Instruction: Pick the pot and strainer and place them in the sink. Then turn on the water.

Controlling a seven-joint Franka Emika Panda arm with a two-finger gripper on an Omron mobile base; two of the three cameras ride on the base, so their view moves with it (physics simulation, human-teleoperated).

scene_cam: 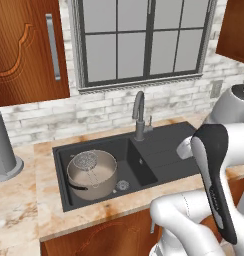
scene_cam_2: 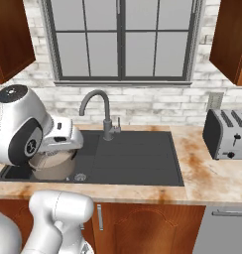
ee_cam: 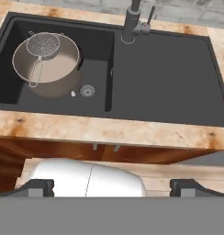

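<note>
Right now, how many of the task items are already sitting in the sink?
2. The pot stands in the left basin of the sink, beside the drain. The strainer lies inside the pot, mesh toward its far rim, wire handle pointing toward the near rim.

The pot (scene_cam: 92,174) sits in the left bowl of the dark sink (scene_cam: 159,150). The strainer (scene_cam: 86,162) rests on the pot, toward ten o'clock. The grey tap (scene_cam: 139,114) stands at twelve o'clock behind the sink.

The pot (ee_cam: 47,69) crowds the sink's (ee_cam: 159,78) left basin; the tap (ee_cam: 131,23) rises behind the divider.
</note>
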